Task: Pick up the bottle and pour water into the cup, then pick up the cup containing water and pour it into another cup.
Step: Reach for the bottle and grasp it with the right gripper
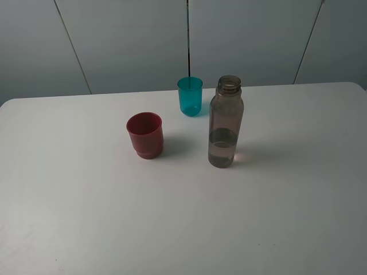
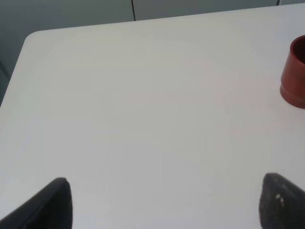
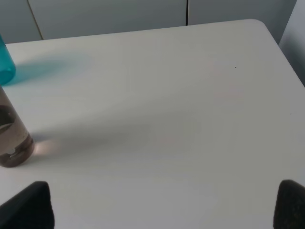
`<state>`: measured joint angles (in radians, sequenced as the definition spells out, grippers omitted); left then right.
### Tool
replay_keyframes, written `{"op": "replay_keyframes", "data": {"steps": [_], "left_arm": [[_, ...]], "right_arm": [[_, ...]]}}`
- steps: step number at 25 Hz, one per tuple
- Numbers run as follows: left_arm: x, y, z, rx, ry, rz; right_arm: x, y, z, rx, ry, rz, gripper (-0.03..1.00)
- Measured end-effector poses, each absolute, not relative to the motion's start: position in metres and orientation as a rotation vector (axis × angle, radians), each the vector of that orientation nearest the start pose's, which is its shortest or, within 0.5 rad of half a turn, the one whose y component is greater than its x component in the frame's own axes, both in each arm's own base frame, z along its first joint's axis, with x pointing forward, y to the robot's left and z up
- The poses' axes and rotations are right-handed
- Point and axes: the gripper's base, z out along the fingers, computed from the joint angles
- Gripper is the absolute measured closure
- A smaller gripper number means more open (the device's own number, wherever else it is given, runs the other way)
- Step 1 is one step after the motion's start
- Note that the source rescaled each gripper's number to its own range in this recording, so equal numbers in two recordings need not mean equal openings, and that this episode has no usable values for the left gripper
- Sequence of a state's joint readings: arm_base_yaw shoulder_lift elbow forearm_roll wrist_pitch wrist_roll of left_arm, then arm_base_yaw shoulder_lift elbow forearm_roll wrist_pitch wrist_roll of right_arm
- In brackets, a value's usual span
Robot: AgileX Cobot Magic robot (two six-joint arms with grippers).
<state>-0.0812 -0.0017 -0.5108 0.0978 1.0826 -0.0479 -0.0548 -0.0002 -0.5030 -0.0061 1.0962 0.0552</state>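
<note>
Hovering over the white counter (image 1: 86, 217), we have both pairs of jaws spread wide and empty. The left jaws frame bare surface with the red cup (image 1: 145, 134) off to one side, and the right jaws frame bare surface with the smoky bottle (image 1: 225, 123) at the edge of their view. That bottle stands upright and uncapped near the middle, partly filled with water, on the right arm's side, so we judge it the right arm's first pickup. The teal cup (image 1: 190, 96) stands just behind it, near enough for a short pour. The red cup sits nearer the left arm, apart from both.
</note>
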Motion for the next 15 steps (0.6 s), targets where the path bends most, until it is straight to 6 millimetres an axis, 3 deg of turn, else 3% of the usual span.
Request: {"op": "replay_keyframes", "data": {"steps": [11,15], "left_arm": [[-0.007,0.008,0.279,0.028,2.05,0.037],[-0.007,0.008,0.279,0.028,2.05,0.037]], "right_arm": [[-0.006,0.0,0.275,0.116,2.094,-0.007,-0.03],[0.009,-0.001,0.293,0.12,2.183,-0.007,-0.03]]}}
